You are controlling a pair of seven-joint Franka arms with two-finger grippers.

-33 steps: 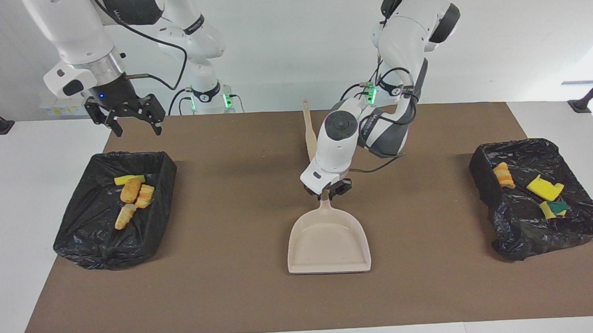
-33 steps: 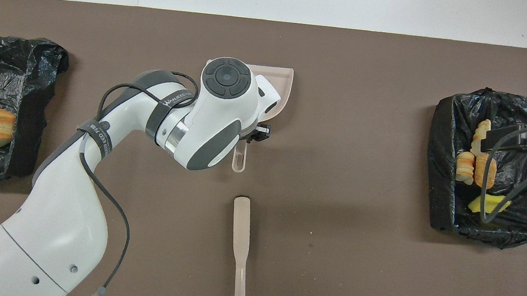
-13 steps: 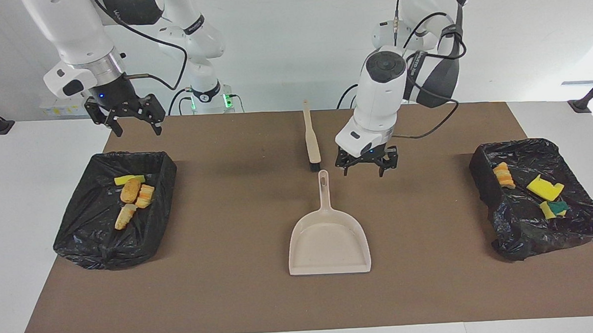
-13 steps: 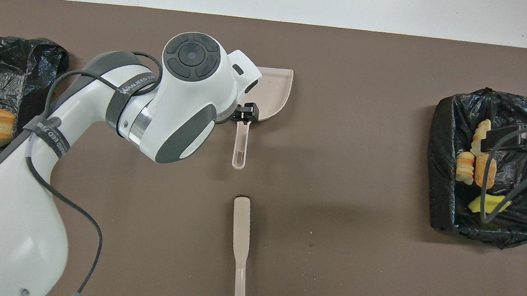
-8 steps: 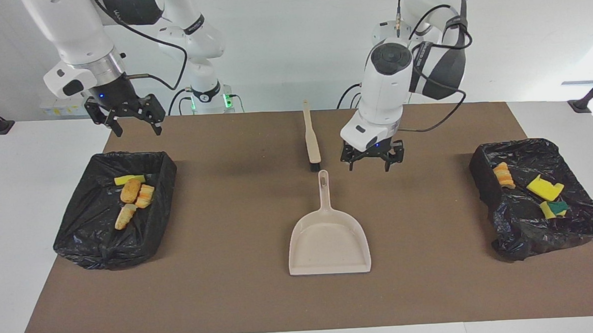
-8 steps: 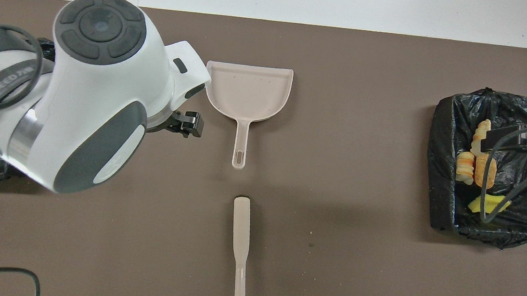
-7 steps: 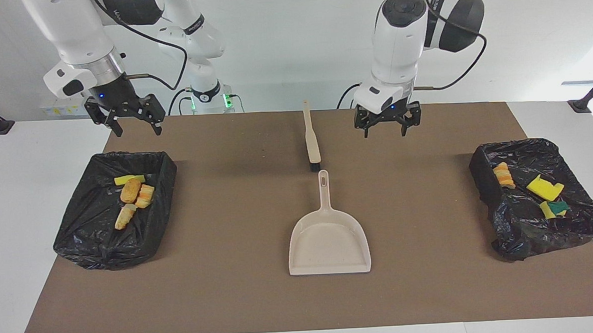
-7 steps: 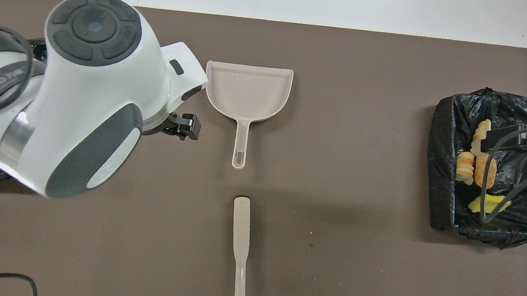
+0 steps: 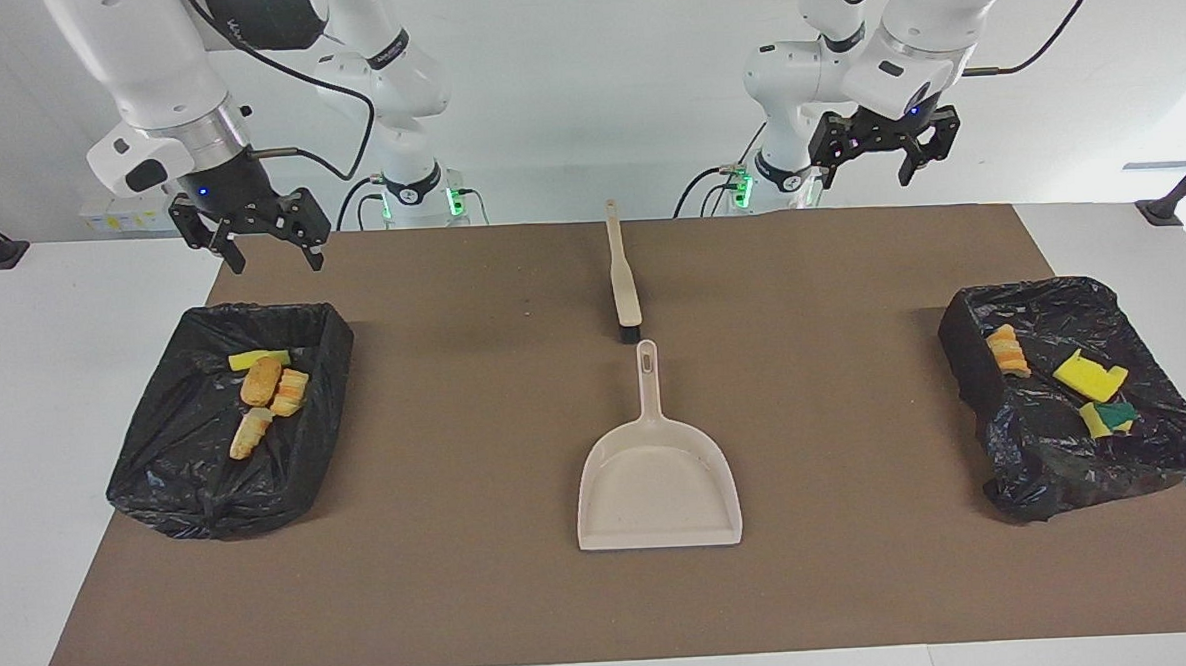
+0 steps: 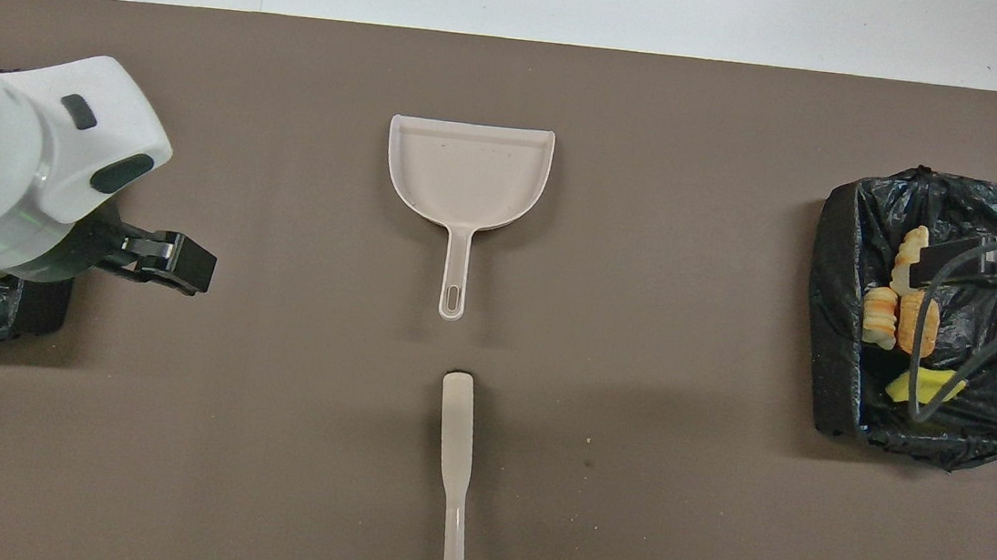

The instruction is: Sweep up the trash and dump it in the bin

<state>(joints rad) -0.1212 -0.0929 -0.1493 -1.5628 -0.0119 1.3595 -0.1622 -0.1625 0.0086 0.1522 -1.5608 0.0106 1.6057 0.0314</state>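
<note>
The trash lies in two black-lined bins. The bin (image 9: 209,490) at the right arm's end holds a yellow sponge bit (image 9: 258,360) and tan-orange lumps (image 9: 261,382); it also shows in the overhead view (image 10: 836,285). The bin (image 9: 1059,463) at the left arm's end holds an orange lump (image 9: 1006,348) and yellow sponge bits (image 9: 1089,375). The beige dustpan (image 9: 656,470) lies flat mid-table and is empty. The beige brush (image 9: 622,272) lies nearer the robots, its bristles toward the pan's handle. My left gripper (image 9: 881,160) is open, empty and raised high. My right gripper (image 9: 269,252) waits open and empty above the table.
A brown mat (image 9: 457,429) covers the table's middle, with white table around it. In the overhead view the left arm's hand (image 10: 33,171) covers most of the bin at its end.
My left gripper has let go of the dustpan's handle, risen and pulled back toward the left arm's end. The dustpan stays flat on the mat. The right arm has not moved.
</note>
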